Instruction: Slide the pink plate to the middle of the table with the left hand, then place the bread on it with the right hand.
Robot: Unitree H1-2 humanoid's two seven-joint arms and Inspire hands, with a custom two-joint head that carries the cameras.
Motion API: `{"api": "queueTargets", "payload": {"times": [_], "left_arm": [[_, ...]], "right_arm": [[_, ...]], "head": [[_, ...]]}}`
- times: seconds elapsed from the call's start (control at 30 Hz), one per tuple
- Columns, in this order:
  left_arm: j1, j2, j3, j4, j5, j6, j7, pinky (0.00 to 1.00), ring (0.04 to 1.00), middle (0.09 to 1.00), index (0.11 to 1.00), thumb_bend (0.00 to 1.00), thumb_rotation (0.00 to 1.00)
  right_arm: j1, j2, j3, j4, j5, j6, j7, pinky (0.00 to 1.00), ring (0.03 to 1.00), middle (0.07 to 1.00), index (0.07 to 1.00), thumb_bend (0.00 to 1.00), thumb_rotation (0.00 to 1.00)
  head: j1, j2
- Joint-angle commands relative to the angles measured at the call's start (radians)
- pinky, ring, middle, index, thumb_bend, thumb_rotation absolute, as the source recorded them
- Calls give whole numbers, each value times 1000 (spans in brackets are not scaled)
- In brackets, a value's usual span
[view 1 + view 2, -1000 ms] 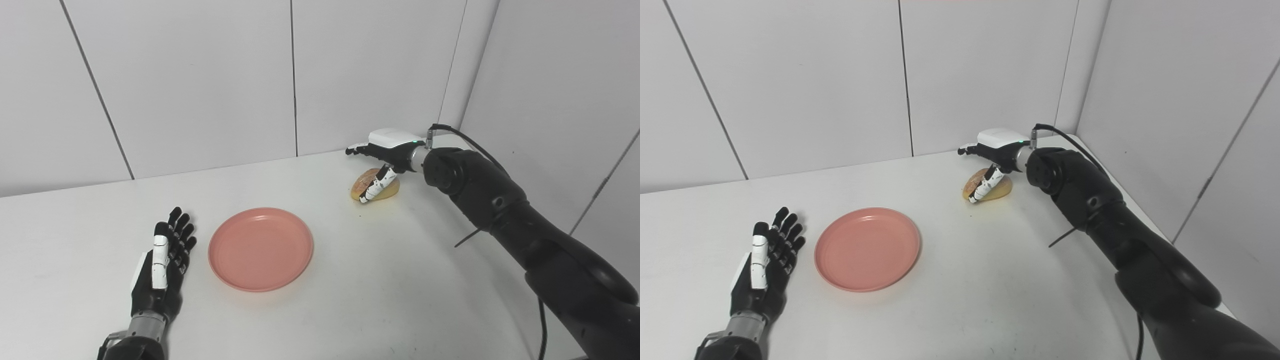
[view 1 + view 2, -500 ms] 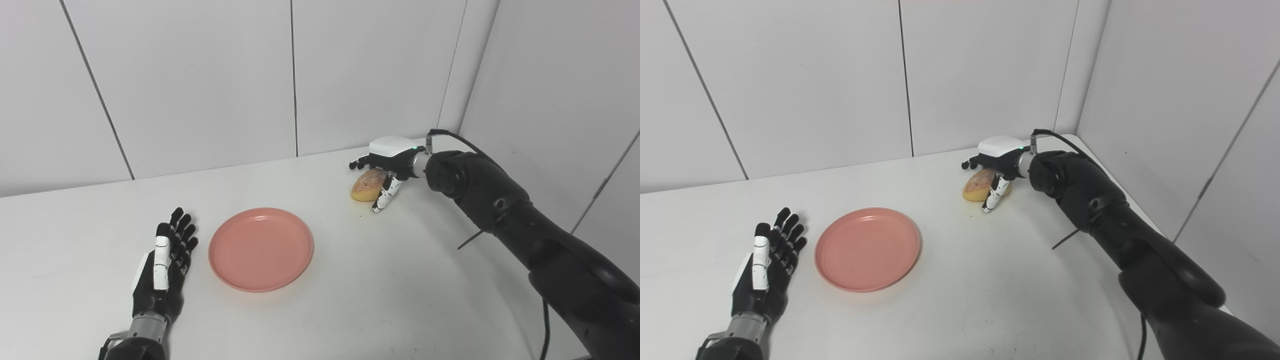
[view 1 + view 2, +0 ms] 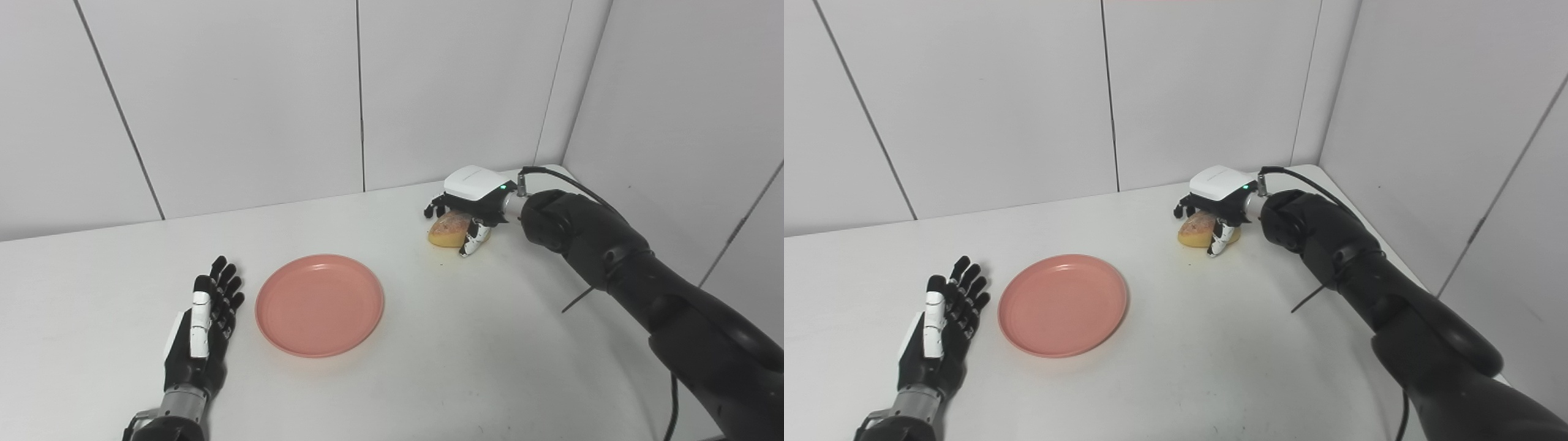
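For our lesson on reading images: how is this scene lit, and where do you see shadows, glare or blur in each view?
Left eye view: soft, even light; the pink plate casts a faint shadow on the table along its near edge, and the bread is shaded under the right hand. Right eye view: the same flat light, no glare, the left hand sharp, nothing visibly blurred.

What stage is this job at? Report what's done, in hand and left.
Done: the plate lies mid-table, and the left hand rests open beside it. In hand: the right hand is curled over the bread, which sits on the table. Left: lifting the bread onto the plate.
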Motion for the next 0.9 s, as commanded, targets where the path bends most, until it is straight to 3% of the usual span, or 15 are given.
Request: {"api": "queueTargets", "payload": {"times": [0.0,0.1,0.33,0.43,0.6,0.87], "left_arm": [[3,-4,-3,-3,0,-1,3,1000,1000,1000,1000,751,1000],[4,-7,-1,-9,2,0,4,1000,1000,1000,1000,744,1000],[4,-11,1,-14,4,11,8,1000,1000,1000,1000,753,1000],[3,-10,-1,-12,3,9,5,1000,1000,1000,1000,757,1000],[2,-10,-1,-7,-3,1,-2,1000,1000,1000,1000,751,1000],[6,-15,-3,-18,4,11,8,1000,1000,1000,1000,750,1000]], "right_arm": [[-56,-17,-9,-1,-13,-31,-69,350,420,490,664,542,0],[-56,-17,-10,-3,-20,-29,-79,385,472,491,651,540,0],[-47,-14,-13,-21,-46,-14,-107,410,486,491,634,545,0],[-48,-11,-13,-17,-59,-12,-132,466,502,480,528,524,0],[-51,-7,-12,-7,-75,-19,-178,561,525,496,489,522,0],[-44,0,-31,-18,-59,-35,-234,508,514,502,481,522,0]], "head": [[2,3],[4,4],[5,6],[5,6],[5,6],[14,8]]}}
